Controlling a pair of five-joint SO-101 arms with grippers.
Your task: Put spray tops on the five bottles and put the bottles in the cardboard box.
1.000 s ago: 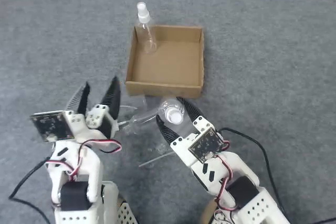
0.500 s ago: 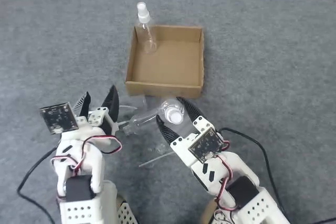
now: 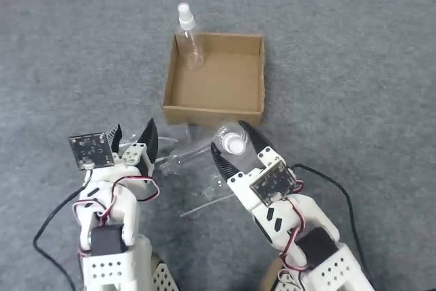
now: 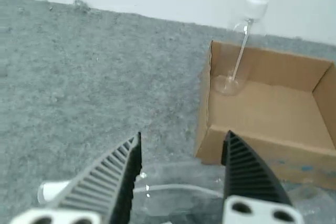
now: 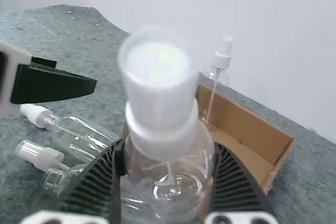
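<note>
Currently right gripper [image 3: 230, 140] clamps capped bottle [image 5: 157, 77]; left gripper [image 4: 184, 139] gapes (loose bottles [image 3: 184, 156] lying close by); another bottle [image 3: 191, 49] stands in cardboard box [image 3: 212, 114].

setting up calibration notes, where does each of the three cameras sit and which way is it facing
High view: fixed above, looking down on the grey carpet; shows both arms, left gripper and right gripper, before the cardboard box.
Left wrist view: on the left arm, looking past its open fingers toward the box and the standing bottle.
Right wrist view: on the right arm, looking past the held bottle between its fingers toward the box.
Shared: both wrist views show the box and standing bottle.
</note>
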